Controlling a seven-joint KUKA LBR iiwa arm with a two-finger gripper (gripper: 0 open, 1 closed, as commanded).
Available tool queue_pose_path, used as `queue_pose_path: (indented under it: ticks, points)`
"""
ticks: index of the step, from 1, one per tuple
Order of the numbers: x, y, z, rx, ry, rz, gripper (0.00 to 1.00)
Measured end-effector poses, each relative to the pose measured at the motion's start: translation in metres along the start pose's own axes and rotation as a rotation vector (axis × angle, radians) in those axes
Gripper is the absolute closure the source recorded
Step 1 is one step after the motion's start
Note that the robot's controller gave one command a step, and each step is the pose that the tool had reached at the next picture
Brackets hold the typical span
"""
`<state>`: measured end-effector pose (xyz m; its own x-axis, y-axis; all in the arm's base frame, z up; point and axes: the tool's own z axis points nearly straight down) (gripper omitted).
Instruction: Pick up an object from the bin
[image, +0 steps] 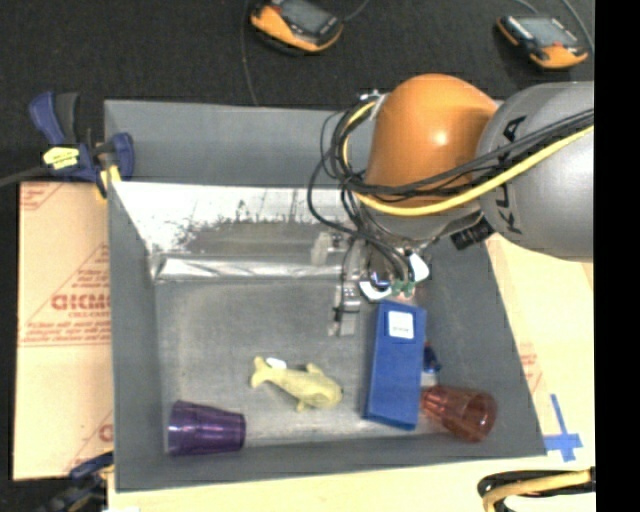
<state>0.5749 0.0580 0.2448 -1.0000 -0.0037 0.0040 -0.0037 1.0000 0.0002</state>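
The gripper (358, 292) hung by the top end of the blue box (394, 366), on the right side of the bin (215, 310). I could not tell if it was wide or narrow. It should come down straight and squeeze the box's long sides. The grey floor was flat, and a red cup (458, 413) lay just beside the box

Below me I see the grey metal bin (230, 320), its flat floor carrying loose things along the near side; a purple cup (205, 430) lies on its side in the near left corner; a pale yellow toy animal (297, 383) lies near the middle, apart from that cup; a blue box (393, 367) with a white label lies flat to its right; a red translucent cup (458, 413) lies on its side just beside the box's near end.
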Motion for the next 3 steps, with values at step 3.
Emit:
queue_pose_path:
  ticks: [3]
  points:
    - [0.067,-0.081,0.045,-0.004,-0.017,0.142,0.0]
